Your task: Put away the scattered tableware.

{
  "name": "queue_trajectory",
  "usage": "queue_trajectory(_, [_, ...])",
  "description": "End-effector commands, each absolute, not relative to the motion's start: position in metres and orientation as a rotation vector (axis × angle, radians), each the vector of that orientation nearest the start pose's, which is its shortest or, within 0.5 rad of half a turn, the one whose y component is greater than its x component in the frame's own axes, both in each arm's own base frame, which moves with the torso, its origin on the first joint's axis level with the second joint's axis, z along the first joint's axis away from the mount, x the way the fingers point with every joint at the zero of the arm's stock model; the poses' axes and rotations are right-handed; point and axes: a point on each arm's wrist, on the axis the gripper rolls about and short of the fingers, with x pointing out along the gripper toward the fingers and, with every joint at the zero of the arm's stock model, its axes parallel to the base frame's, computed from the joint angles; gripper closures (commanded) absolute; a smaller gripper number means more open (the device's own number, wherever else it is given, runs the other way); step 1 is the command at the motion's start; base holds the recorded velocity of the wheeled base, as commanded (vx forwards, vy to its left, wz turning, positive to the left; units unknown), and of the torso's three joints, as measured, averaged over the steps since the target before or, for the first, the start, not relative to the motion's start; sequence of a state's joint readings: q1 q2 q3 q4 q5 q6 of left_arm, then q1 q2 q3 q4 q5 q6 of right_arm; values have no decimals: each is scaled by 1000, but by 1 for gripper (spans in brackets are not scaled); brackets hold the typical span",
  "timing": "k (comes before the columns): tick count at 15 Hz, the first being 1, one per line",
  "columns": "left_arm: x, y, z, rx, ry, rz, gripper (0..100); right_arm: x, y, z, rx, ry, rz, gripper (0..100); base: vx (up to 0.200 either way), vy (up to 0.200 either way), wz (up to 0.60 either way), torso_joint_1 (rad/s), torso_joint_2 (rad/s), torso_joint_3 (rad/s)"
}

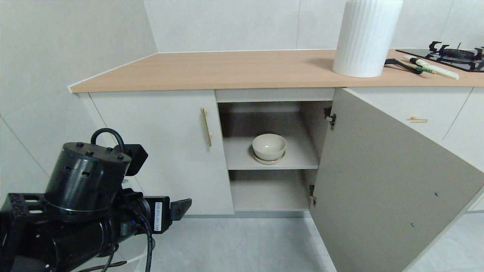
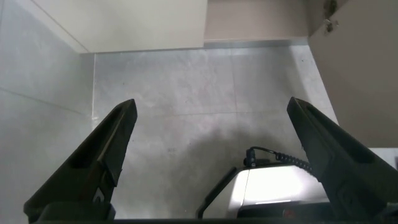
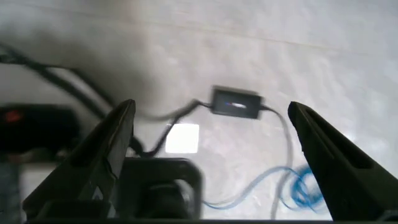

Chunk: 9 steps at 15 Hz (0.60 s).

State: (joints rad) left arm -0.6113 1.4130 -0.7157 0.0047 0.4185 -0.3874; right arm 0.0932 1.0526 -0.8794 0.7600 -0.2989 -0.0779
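1. Under the countertop (image 1: 227,70), the cabinet (image 1: 242,156) stood with its right door (image 1: 378,181) swung wide. That left the shelves reachable, though the door itself could crowd an approach from the right.
2. On the counter's right end rose a tall white ribbed vessel (image 1: 365,37), beside the hob (image 1: 453,54).
3. Both claws hung low over the floor, the left gripper (image 2: 211,106) and the right gripper (image 3: 211,107) each spread and empty.
4. A bowl (image 1: 269,146) sat on a small plate (image 1: 269,161) on the upper shelf, seemingly already stowed.
5. Two long utensils (image 1: 431,69) lay by the hob, probably what remained to put away.
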Motion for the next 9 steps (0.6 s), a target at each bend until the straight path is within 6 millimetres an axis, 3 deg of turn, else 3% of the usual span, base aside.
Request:
queue_trajectory(1, [179,-114,177,-27,634,-63,0,105,-11,225,-227,897,-257,0,0,0,0,0,0,0])
queue_trajectory(9, [180,-115,178,-41,618,-64,0,141,-18,215,-142,796,-254,0,0,0,0,0,0,0])
